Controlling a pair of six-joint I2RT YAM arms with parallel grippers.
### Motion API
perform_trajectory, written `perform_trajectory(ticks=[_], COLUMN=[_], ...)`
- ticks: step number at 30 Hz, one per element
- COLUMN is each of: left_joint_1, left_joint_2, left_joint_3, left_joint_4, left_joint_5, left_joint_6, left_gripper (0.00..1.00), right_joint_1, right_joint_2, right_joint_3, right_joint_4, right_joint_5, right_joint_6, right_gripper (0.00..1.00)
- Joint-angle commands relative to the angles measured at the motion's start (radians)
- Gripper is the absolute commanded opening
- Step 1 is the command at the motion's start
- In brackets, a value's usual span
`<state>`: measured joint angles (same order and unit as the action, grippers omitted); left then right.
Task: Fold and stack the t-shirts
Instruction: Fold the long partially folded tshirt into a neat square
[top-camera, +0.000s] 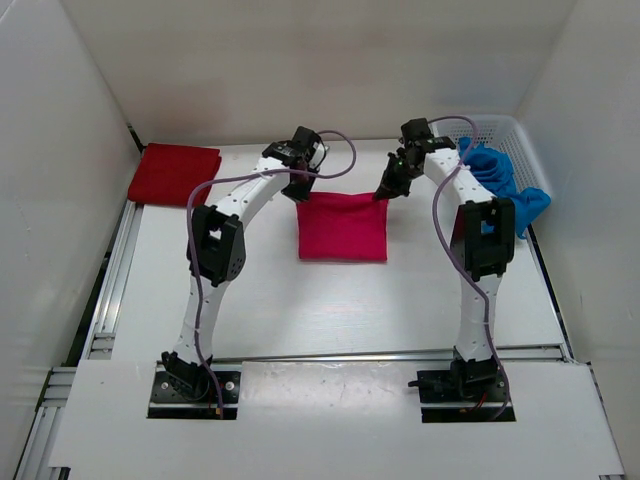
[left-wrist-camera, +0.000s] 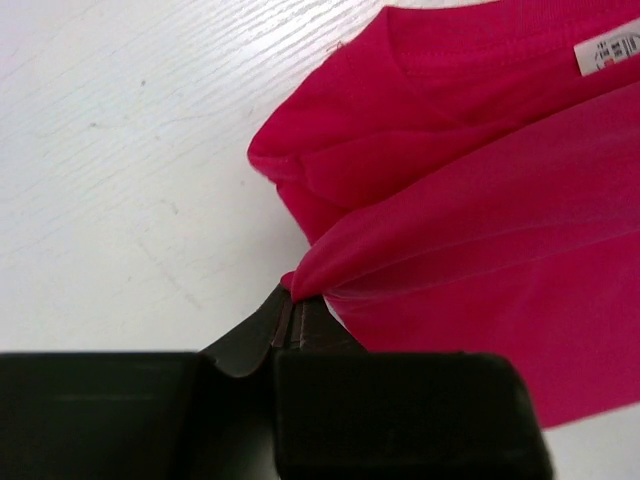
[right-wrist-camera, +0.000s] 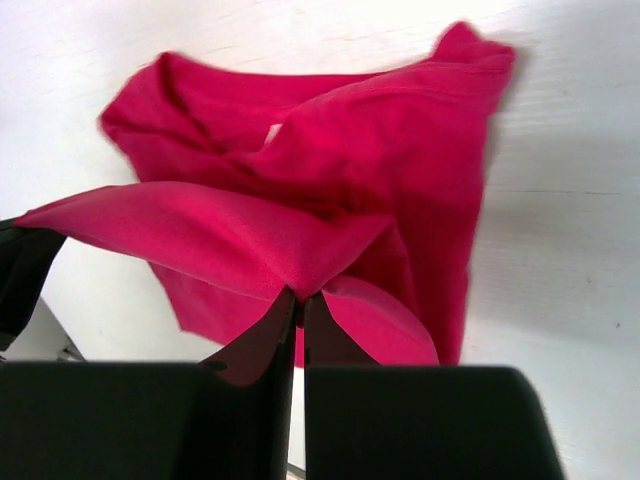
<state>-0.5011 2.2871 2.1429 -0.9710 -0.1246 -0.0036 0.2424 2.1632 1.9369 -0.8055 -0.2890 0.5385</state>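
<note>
Far to the left of the left gripper (top-camera: 300, 194), the dark red t-shirt (top-camera: 175, 174) is laid as a flat, folded rectangle at the far corner of the table (top-camera: 260, 300). In the left wrist view the gripper's tips are largely masked by its own black body, but they are seen closed on a pinch of the magenta-pink t-shirt (top-camera: 343, 230), whose soft knit is drawn to a point right at the tips. A stitched collar and a small white label (left-wrist-camera: 607, 55), too small to be read, lie beyond that grip and to its right. The right gripper (top-camera: 381, 195) is likewise clamped on a fold of the same cloth, which is raised like a tent over the rumpled rest; this view is slightly blurred. To the right of the right gripper, the bright blue t-shirt (top-camera: 500, 178) is heaped, crumpled, in the white mesh basket (top-camera: 505, 128) and over its near rim, partly hidden behind the arm.
</note>
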Motion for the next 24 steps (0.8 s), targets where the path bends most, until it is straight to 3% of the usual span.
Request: perform_trajectory(ticks=[1, 7, 10, 11, 12, 14, 15, 16, 17, 19, 22, 23, 24], left_joint_1=[0.003, 0.013, 0.022, 0.022, 0.022, 0.035, 0.047, 0.047, 0.056, 0.056, 0.056, 0.056, 0.047], left_joint_2=[-0.003, 0.077, 0.1, 0.1, 0.1, 0.1, 0.089, 0.078, 0.066, 0.022, -0.005, -0.005, -0.005], left_joint_3=[0.04, 0.118, 0.118, 0.118, 0.129, 0.138, 0.162, 0.172, 0.172, 0.172, 0.16, 0.15, 0.141], left_joint_4=[0.09, 0.123, 0.133, 0.133, 0.133, 0.133, 0.144, 0.144, 0.158, 0.178, 0.199, 0.199, 0.199], left_joint_5=[-0.018, -0.027, -0.038, -0.065, -0.084, -0.119, -0.119, -0.13, -0.141, -0.141, -0.006, 0.026, 0.069], left_joint_6=[0.004, 0.004, 0.004, 0.004, 0.004, 0.004, 0.004, 0.004, 0.004, 0.004, 0.004, 0.004, 0.004], left_gripper=[0.1, 0.1, 0.11, 0.17, 0.39, 0.59, 0.79, 0.89, 0.93, 0.93, 0.82, 0.63, 0.51], right_joint_1=[-0.012, -0.034, -0.034, -0.034, -0.034, -0.034, -0.034, -0.034, -0.034, -0.02, 0.004, 0.02, 0.02], right_joint_2=[0.007, 0.02, 0.063, 0.085, 0.096, 0.116, 0.116, 0.094, 0.075, -0.009, -0.101, -0.114, -0.123], right_joint_3=[0.025, -0.042, 0.014, 0.029, 0.063, 0.097, 0.109, 0.109, 0.097, 0.003, -0.129, -0.15, -0.167], right_joint_4=[0.032, 0.141, 0.155, 0.155, 0.155, 0.155, 0.155, 0.155, 0.182, 0.228, 0.313, 0.322, 0.322], right_joint_5=[0.037, 0.086, 0.138, 0.172, 0.172, 0.172, 0.183, 0.197, 0.212, 0.237, 0.237, 0.237, 0.237], right_joint_6=[0.049, 0.121, 0.14, 0.149, 0.149, 0.14, 0.14, 0.127, 0.111, 0.086, 0.061, 0.061, 0.061], right_gripper=[0.0, 0.01, 0.27, 0.41, 0.46, 0.5, 0.51, 0.51, 0.51, 0.48, 0.29, 0.22, 0.09])
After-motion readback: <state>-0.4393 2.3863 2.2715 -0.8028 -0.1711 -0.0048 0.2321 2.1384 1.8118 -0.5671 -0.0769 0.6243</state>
